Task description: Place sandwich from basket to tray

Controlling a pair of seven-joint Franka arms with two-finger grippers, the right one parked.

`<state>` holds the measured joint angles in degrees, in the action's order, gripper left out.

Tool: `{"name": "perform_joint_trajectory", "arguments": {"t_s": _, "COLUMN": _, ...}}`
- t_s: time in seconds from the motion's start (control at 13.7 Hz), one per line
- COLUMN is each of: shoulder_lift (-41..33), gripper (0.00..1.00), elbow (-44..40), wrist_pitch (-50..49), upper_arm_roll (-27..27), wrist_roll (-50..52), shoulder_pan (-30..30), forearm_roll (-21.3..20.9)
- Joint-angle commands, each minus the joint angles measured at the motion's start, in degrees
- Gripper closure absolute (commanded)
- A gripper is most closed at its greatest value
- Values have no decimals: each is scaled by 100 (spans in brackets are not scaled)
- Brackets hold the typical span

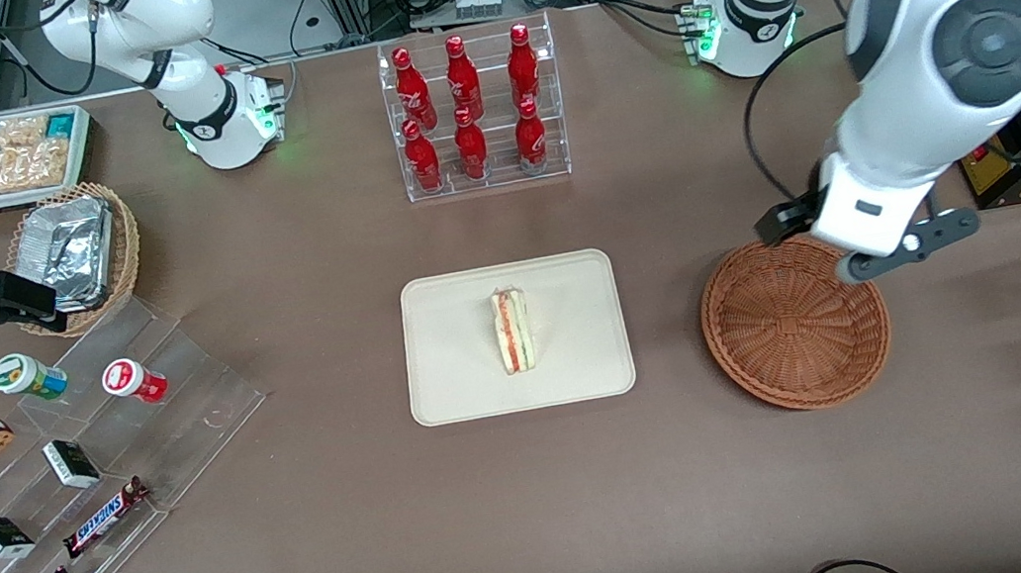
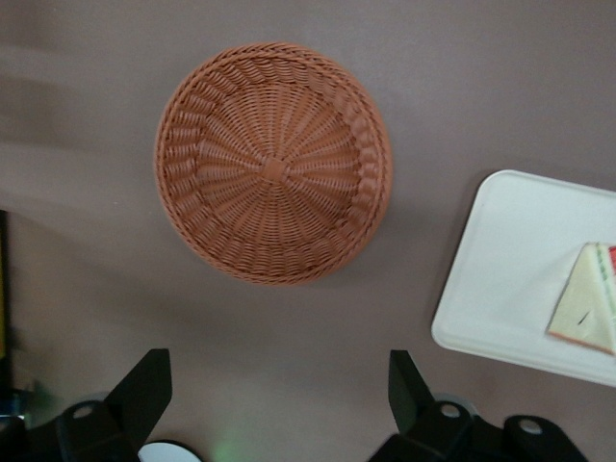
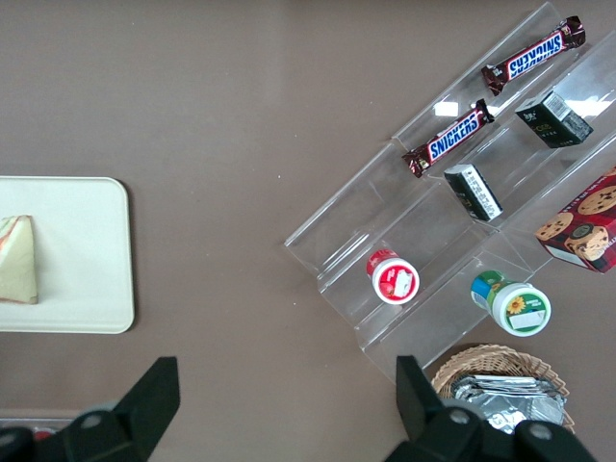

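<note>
Presently your pincer (image 2: 279, 390) hangs above the desk (image 1: 323, 513) just off the basket's rim, fingers (image 2: 144, 390) spread wide with nothing between them. You will note the sandwich (image 1: 512, 330) lies on the tray (image 1: 450, 355), near its middle, clear of every rim. The basket (image 1: 794, 327), round woven reddish-brown wicker, sits toward the working arm's end, apart from the tray with bare desk between. Farther from the front camera than the tray stands a clear rack of red bottles (image 1: 473, 112). Tray surface is flat, cream, round-cornered; the sandwich is a pale wedge with red and green layers.
</note>
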<state>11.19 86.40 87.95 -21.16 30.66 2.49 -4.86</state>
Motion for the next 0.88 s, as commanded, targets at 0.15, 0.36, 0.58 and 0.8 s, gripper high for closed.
{"name": "perform_joint_trajectory", "arguments": {"t_s": 0.15, "shoulder_lift": -609, "gripper": 1, "elbow": 571, "wrist_pitch": -68, "upper_arm_roll": -2, "wrist_roll": -1043, "shoulder_pan": 567, "forearm_roll": 186}}
{"name": "perform_joint_trajectory", "arguments": {"t_s": 0.36, "shoulder_lift": -749, "gripper": 1, "elbow": 571, "wrist_pitch": -269, "upper_arm_roll": 539, "wrist_roll": -2079, "shoulder_pan": 745, "forearm_roll": 529}}
{"name": "perform_joint_trajectory", "arguments": {"t_s": 0.58, "shoulder_lift": -943, "gripper": 1, "elbow": 580, "wrist_pitch": -436, "upper_arm_roll": 1437, "wrist_roll": -3046, "shoulder_pan": 384, "forearm_roll": 556}}
{"name": "perform_joint_trajectory", "arguments": {"t_s": 0.8, "shoulder_lift": -1136, "gripper": 1, "elbow": 597, "wrist_pitch": -454, "upper_arm_roll": 1799, "wrist_roll": -3444, "shoulder_pan": 366, "forearm_roll": 504}}
